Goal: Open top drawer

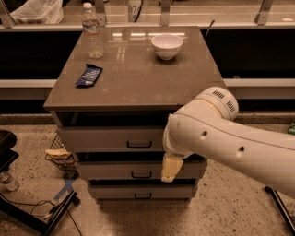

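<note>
Nearest, the thick white arm (239,147) enters from 4 o'clock and bends at a rounded joint. From it the gripper (169,168), a pale yellow tip, hangs pointing down at about 5 o'clock of the picture's middle. The gripper is not grasping anything, but whether it is released or clenched cannot be told, since only one pale piece of it shows below the wrist. It hangs in front of the right part of the middle drawer (110,171), and whether it touches that front cannot be told. It is at 4 o'clock from the black loop handle (139,144) of the top drawer (101,138) and apart from it. The top drawer is the widest and tallest of the three grey fronts, and it sits directly under the brown cabinet top (138,87), with a dark band between the two. The arm's wrist covers its right end. The bottom drawer (115,192) lies lowest, at 6 o'clock. On the speckled floor (221,207), a black stand (32,216) with cables sits at 8 o'clock. A wire basket (59,154) stands just beside the cabinet's left side. On the cabinet top, a dark blue packet (88,75) lies flat at 10 o'clock. Farther back, a water bottle (92,31) stands upright at 11 o'clock, and a white bowl (167,46) stands at 12 o'clock, well apart from it. Behind them, a crumpled plastic bag (37,11) lies on the far counter at the top left.
</note>
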